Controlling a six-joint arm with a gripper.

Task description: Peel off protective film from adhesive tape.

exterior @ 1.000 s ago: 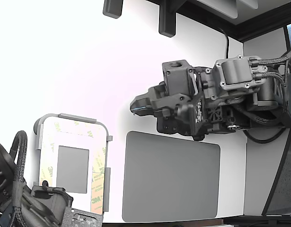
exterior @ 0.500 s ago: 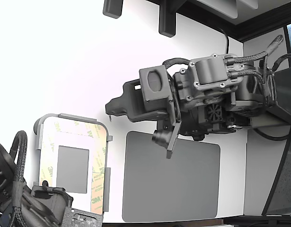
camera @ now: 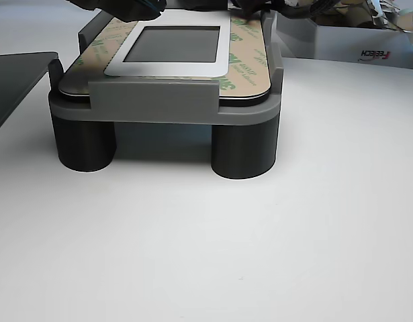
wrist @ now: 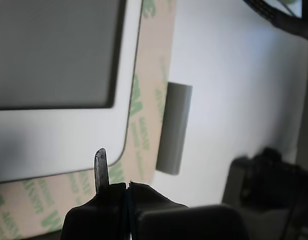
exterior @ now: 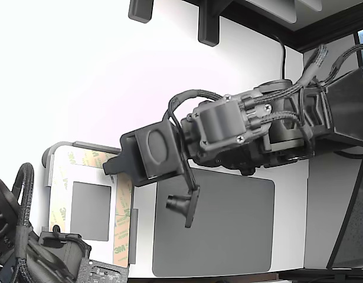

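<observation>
The gripper (wrist: 127, 186), jaws clenched on nothing, is hovering over the protective film (wrist: 146, 117) bordering the white plate (exterior: 90, 174) at the exterior view's lower left, beside a dark-grey mat (exterior: 228, 236).

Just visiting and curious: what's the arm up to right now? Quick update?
Gripper over the plate's corner, jaws look shut, nothing held. Protective film still flat on its border. Nothing in the way.

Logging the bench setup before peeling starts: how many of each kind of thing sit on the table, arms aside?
Grey holder frame: 1
White plate with liner-covered tape border: 1
Grey square: 1
Dark-grey mat: 1
Total: 4
</observation>
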